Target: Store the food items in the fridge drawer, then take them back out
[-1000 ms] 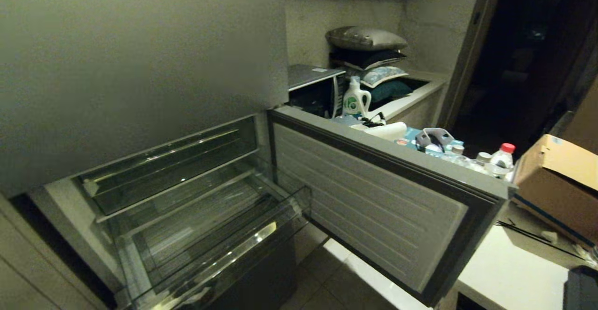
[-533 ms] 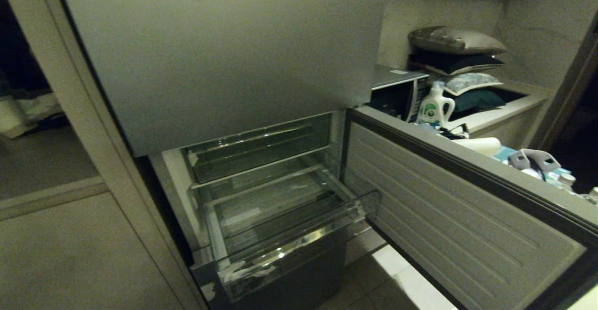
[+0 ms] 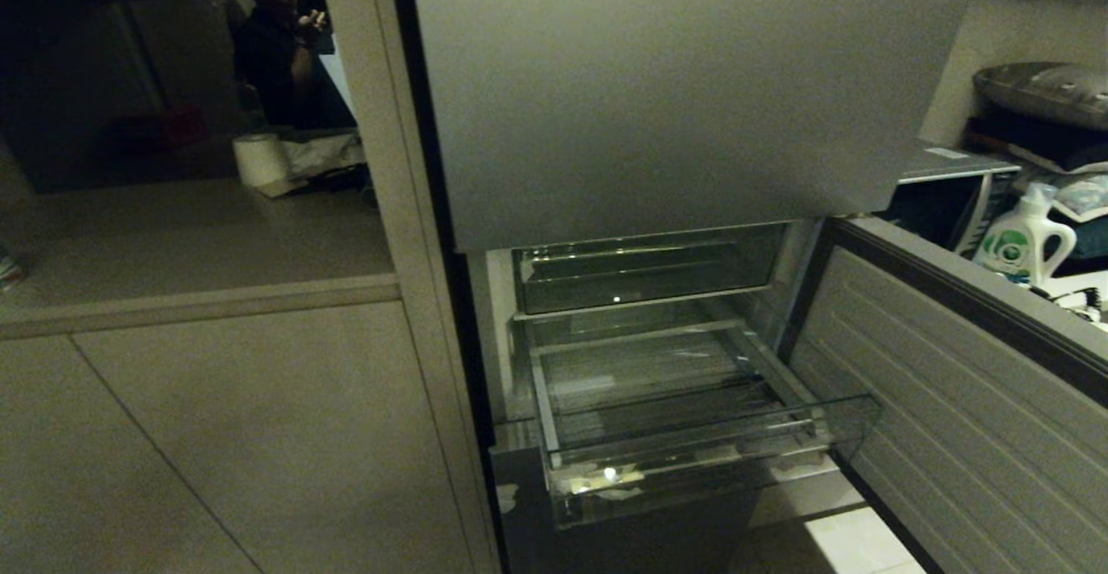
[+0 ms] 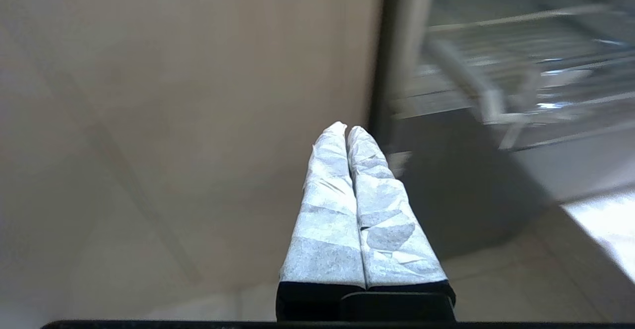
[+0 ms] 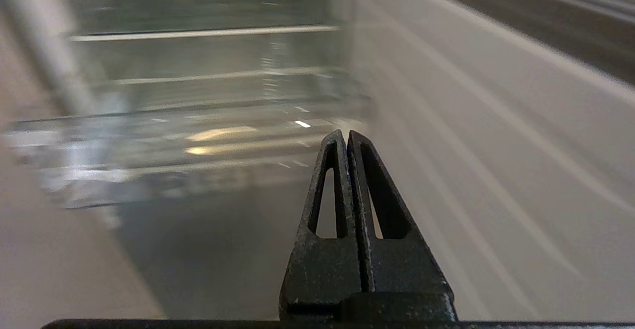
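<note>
The grey fridge (image 3: pixel 692 89) stands in front of me, its upper door closed. To the right, its lower door (image 3: pixel 961 401) is swung open toward me. Below the upper door the fridge drawer (image 3: pixel 710 453) is pulled out toward me; a shallower clear tray (image 3: pixel 649 275) sits above and behind it. I see no food items in the drawer. To the left is a beige cupboard (image 3: pixel 216 418). My left tool (image 4: pixel 347 130) is closed and holds nothing. My right tool (image 5: pixel 346 138) is closed too, also with nothing in it.
</note>
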